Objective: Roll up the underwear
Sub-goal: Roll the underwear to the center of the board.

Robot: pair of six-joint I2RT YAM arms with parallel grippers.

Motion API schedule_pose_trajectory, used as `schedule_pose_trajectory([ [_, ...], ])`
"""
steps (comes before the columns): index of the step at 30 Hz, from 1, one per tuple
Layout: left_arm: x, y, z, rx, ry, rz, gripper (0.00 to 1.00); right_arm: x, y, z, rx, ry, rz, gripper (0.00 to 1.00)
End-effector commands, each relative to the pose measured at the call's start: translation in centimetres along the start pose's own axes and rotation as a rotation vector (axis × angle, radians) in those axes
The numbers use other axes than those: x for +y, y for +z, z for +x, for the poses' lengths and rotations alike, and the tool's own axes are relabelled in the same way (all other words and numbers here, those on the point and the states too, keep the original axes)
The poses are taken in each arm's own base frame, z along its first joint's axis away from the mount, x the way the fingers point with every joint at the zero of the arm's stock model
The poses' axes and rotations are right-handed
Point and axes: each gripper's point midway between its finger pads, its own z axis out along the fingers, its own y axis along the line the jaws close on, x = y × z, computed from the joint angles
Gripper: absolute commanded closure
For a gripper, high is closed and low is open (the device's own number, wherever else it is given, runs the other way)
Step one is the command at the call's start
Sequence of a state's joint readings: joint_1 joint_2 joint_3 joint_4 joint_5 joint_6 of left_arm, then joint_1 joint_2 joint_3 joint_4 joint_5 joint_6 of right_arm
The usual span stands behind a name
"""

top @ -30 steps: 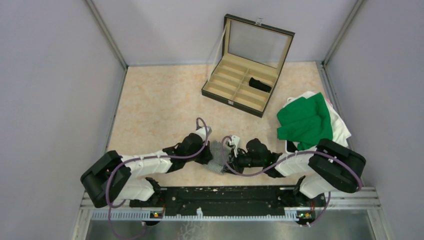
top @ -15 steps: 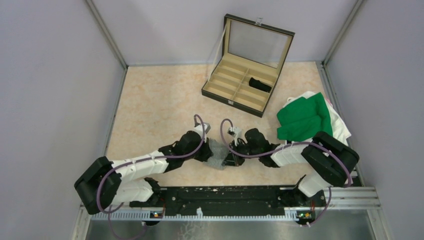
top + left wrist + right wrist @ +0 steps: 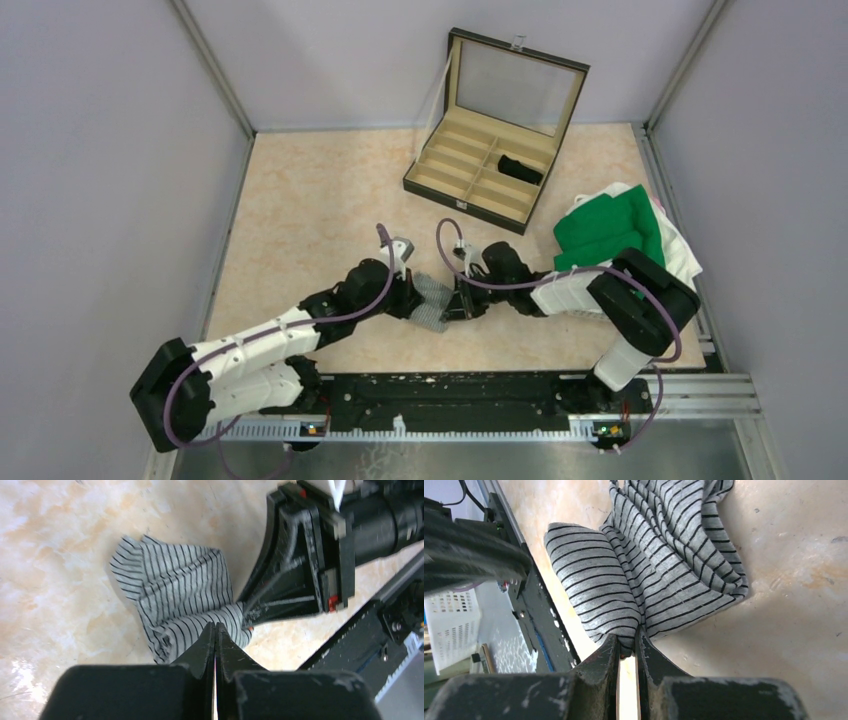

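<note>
A: Marbled peach table [image 3: 300,220], grey walls on three sides. Where's the piece being rolled?

B: The striped grey underwear [image 3: 431,298] lies on the table at about 6 o'clock of centre, near the arm bases, bunched between the two pincers. An open compartmented case [image 3: 465,207] sits toward 12 to 1 o'clock with black underwear [image 3: 520,168] in one slot. A green cloth [image 3: 605,240] is heaped at 3 o'clock.

A: And the pincers?

B: The right gripper [image 3: 626,642] is nearly closed, with a fold of the striped knit nipped between its tips. The left gripper [image 3: 215,630] is pressed fully together, tips raised above the cloth. No cloth is caught between them.

A: How will it handle?

B: Light, limp, thin jersey, I'd judge. It has no stiffness, so a roll will slacken or spring open unless both ends are held. It should drag on the table rather than slide freely.

A: Best place to hold?

B: Probably the thick rolled edge, one pincer at each end, pinching through all layers. A single-layer pinch would likely just pull a corner out.
</note>
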State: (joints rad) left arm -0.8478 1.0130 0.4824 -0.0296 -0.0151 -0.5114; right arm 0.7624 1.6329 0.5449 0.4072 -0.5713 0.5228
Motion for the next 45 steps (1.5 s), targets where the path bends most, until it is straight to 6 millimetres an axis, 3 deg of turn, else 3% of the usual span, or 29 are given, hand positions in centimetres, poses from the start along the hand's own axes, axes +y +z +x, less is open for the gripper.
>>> schedule_pose_trajectory([
  [1,-1.3,0.1,1.3,0.033,0.030,0.108,1.00,-3.6,0.0,1.9,0.090,0.112,0.161,1.00],
  [9,-1.2,1.6,1.8,0.056,0.040,0.109,1.00,-3.0,0.2,0.6,0.119,0.128,0.170,1.00],
  [17,1.9,2.4,4.2,0.092,0.014,-0.022,1.00,-2.9,0.2,0.2,0.107,0.127,0.174,0.96],
  [21,3.9,2.2,5.5,0.105,-0.016,-0.116,1.00,-2.6,-0.1,-0.2,0.089,0.122,0.173,0.86],
  [25,4.7,1.8,6.4,0.105,-0.034,-0.137,1.00,-1.6,-1.2,-1.4,0.045,0.096,0.173,0.67],
  [28,4.9,1.6,6.7,0.107,-0.042,-0.140,1.00,-0.8,-2.2,-2.9,0.001,0.069,0.191,0.62],
  [32,4.9,1.5,6.9,0.111,-0.045,-0.137,1.00,-0.3,-3.5,-5.1,-0.067,0.037,0.241,0.64],
  [35,4.9,1.6,6.9,0.112,-0.044,-0.137,1.00,0.3,-3.7,-6.6,-0.108,0.017,0.241,0.78],
  [40,4.9,1.6,6.9,0.111,-0.049,-0.139,1.00,1.6,-2.2,-8.4,-0.133,0.006,0.155,0.89],
  [45,5.0,1.6,6.9,0.111,-0.051,-0.143,1.00,0.9,-0.4,-8.6,-0.124,0.025,0.135,0.93],
])
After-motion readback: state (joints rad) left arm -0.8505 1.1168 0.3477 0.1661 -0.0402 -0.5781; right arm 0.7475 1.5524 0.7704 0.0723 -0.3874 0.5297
